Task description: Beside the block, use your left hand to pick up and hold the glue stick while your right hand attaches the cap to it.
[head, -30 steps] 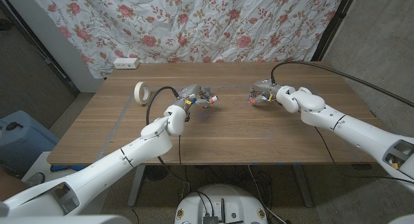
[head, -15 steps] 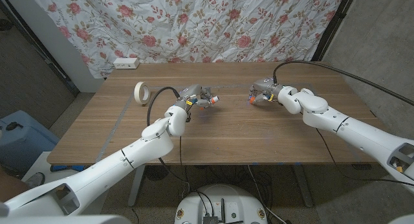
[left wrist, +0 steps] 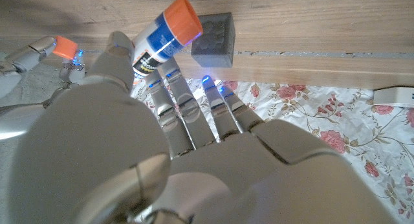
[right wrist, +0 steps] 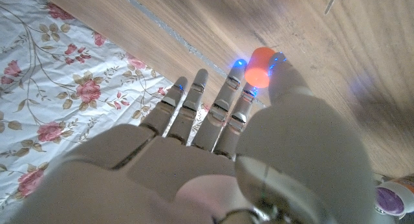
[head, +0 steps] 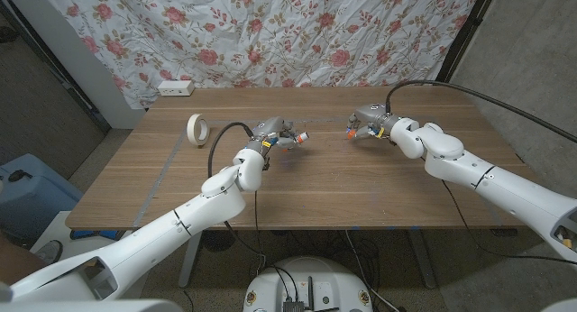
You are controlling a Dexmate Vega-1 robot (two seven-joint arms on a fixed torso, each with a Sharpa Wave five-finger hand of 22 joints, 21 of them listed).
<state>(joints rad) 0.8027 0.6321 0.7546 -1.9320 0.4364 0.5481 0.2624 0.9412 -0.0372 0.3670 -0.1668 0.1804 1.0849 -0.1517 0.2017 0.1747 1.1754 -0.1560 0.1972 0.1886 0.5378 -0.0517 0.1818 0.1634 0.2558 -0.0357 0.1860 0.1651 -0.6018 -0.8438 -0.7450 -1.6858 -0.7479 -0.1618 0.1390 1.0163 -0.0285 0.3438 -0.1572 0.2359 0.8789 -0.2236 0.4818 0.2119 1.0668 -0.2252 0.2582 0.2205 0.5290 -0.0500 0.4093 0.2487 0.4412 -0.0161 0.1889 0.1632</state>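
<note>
Left hand (head: 274, 135) grips the glue stick (head: 298, 138) above the table's (head: 315, 199) middle, the stick's white end poking out toward three o'clock; the left wrist view shows the tube (left wrist: 163, 39) pinched between thumb and fingers, with the grey block (left wrist: 213, 37) just beyond it, near the table's far edge. Right hand (head: 370, 124) pinches the orange cap (head: 350, 134) at its fingertips, seen in the right wrist view as an orange dot (right wrist: 260, 65) between thumb and fingers. From the stick, the cap sits at three o'clock, apart from it, with bare wood between the two hands. Bare tabletop also spreads toward six o'clock, up to the near edge. A tape roll (head: 197, 128) lies at nine o'clock of the left hand, near the table's left edge.
</note>
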